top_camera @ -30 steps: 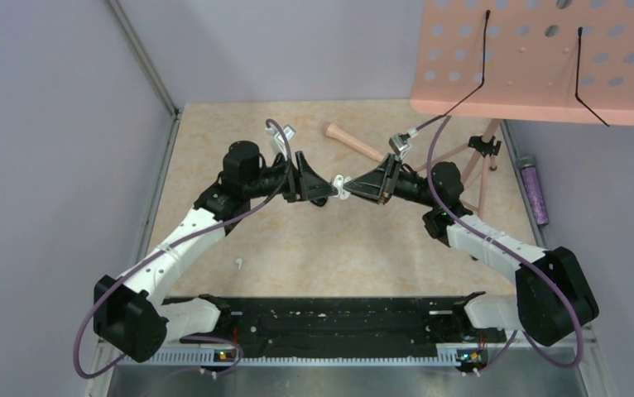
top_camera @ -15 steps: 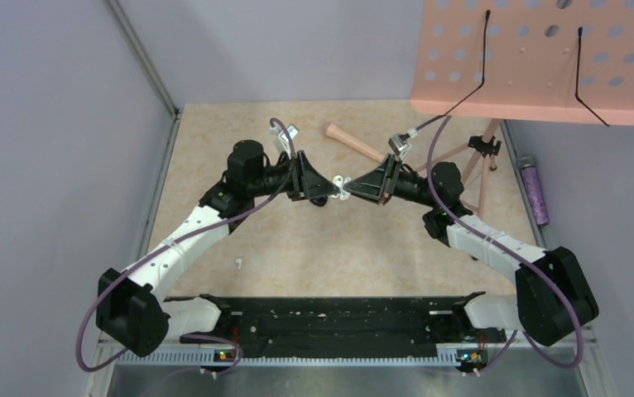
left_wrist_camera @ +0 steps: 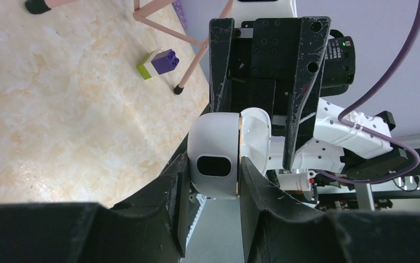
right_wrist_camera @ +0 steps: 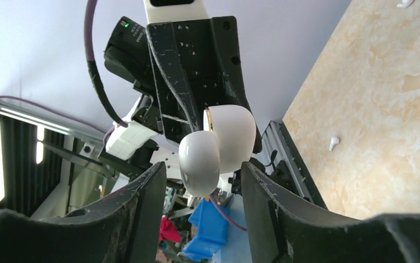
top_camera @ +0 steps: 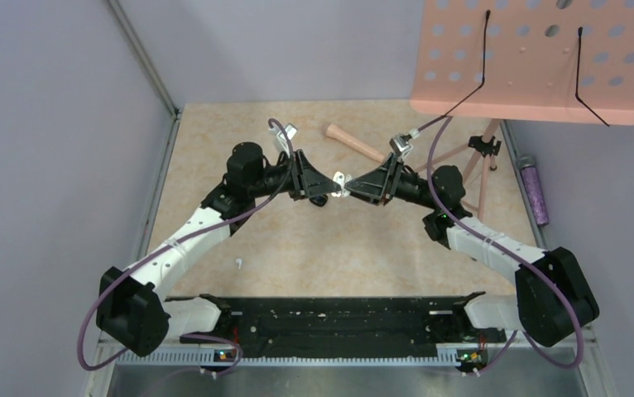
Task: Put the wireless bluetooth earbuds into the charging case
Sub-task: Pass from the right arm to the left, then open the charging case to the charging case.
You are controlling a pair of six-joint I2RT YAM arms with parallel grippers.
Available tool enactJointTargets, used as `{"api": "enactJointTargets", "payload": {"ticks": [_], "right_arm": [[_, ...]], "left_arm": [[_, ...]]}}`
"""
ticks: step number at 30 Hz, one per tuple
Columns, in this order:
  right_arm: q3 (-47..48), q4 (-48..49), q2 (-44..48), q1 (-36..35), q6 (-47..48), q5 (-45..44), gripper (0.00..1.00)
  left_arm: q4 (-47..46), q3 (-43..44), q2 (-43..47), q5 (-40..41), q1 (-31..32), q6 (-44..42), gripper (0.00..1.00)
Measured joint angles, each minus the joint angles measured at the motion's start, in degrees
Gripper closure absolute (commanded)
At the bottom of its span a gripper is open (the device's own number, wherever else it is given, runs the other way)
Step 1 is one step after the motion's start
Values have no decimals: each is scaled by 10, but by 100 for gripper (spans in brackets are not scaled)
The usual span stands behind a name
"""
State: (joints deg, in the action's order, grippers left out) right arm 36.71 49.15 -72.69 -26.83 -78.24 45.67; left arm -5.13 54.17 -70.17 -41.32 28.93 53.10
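Meeting in mid-air above the table (top_camera: 363,248), my two arms share the white charging case (left_wrist_camera: 213,134), which hangs open between them. My left gripper (left_wrist_camera: 214,164) clamps the body of the case, one finger pressed against each side. My right gripper (right_wrist_camera: 203,170) stands open around the raised lid (right_wrist_camera: 198,159), with a gap on both sides. One earbud (top_camera: 237,264) lies on the table well apart from the case, to its left and nearer the arm bases. A second small white piece (right_wrist_camera: 405,3) shows at the edge of the right wrist view; I cannot tell what it is.
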Motion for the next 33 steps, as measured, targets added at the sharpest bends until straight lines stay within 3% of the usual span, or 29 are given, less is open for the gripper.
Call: {"api": "enactJointTargets", "payload": {"ticks": [9,16,20,25,33], "right_arm": [[-15,40,16,0,-14,-10,62],[-15,47,17,0,-18,-10,65],[-15,47,17,0,-19,-10,52],[-14,26,20,0,-3,-15,47],[35,-162,57,-1,95,-45,42]], "left_arm": [[-56,-16,-9,-16,0,46,100],[-66,-16,-9,-19,0,56,100],[-69,-16,-9,-20,0,57,100],[-63,-16,-8,-20,0,48,100],[54,18,-2,14,0,-28,100]]}}
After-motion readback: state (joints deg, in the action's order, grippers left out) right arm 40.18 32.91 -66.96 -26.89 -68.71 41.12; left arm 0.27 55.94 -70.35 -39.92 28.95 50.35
